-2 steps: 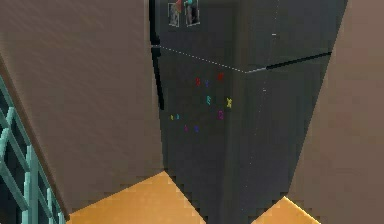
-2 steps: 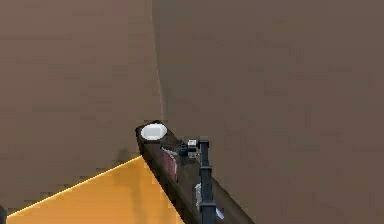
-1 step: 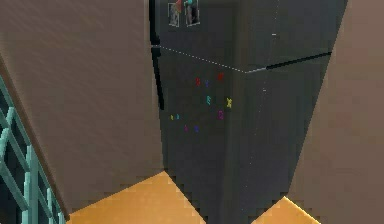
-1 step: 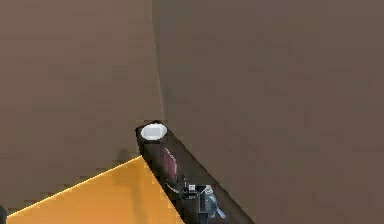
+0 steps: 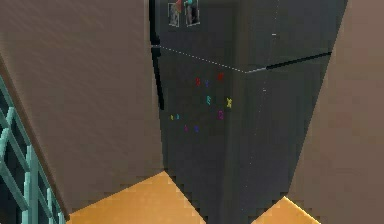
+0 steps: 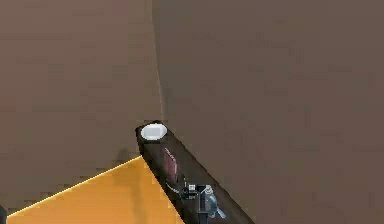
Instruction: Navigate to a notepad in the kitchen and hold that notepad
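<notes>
Facing the dark fridge (image 5: pixel 240 110), the robot is hunting for the notepad with its arm (image 6: pixel 172 162) tucked low, and I cannot tell what the fingers (image 6: pixel 208 200) are holding.

- This looked like a home kitchen, chiefly because of the tall dark fridge (image 5: pixel 255 120) that stood straight ahead in the forward view.
- A thin pale seam crossed the fridge's upper part, dividing a small upper door from a long lower one, as on a household fridge-freezer.
- Small coloured magnets (image 5: pixel 209 99) dotted the fridge's front below that seam, and a small picture (image 5: pixel 182 12) was stuck near the fridge's top: homely touches.
- Plain brown walls (image 5: pixel 85 90) closed in on both sides of the fridge, setting it in a narrow nook.
- An orange floor (image 5: pixel 130 205) ran up to the fridge's foot.
- A teal slatted frame (image 5: pixel 20 170) stood left of the fridge, by the picture's edge.
</notes>
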Controlling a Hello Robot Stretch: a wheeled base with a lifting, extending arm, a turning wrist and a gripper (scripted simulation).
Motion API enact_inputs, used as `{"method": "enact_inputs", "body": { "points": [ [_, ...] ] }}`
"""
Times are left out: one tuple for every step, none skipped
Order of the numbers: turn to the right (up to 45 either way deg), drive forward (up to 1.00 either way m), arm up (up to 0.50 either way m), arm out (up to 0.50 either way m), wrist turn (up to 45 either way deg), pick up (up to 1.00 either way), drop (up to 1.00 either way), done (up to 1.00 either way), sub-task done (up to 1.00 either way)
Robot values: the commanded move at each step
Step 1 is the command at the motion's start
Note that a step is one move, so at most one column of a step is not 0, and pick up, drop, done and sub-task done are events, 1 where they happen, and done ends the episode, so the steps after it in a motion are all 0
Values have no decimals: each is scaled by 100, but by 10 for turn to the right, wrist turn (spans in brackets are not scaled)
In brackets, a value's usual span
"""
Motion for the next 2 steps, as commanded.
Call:
{"method": "enact_inputs", "body": {
  "points": [
    [0, 0, 10, 0, 0, 0, 0, 0, 0],
    [0, 0, 0, 0, 0, 0, 0, 100, 0]
  ]
}}
